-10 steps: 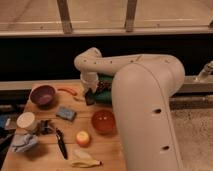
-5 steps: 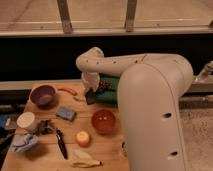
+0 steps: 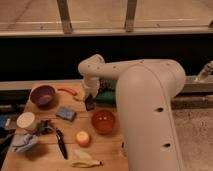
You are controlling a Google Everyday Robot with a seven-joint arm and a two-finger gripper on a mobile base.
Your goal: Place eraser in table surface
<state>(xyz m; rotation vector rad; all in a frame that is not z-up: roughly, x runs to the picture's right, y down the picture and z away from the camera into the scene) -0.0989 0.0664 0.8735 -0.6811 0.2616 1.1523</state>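
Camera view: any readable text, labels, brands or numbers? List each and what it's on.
None readable.
Robot arm: plain white, no marking seen.
Gripper, shut on the eraser just over the table surface: no label visible.
Blue sponge, purple bowl, orange bowl: no text.

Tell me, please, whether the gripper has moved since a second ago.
Yes. The gripper, shut on the eraser, has come lower toward the table surface.
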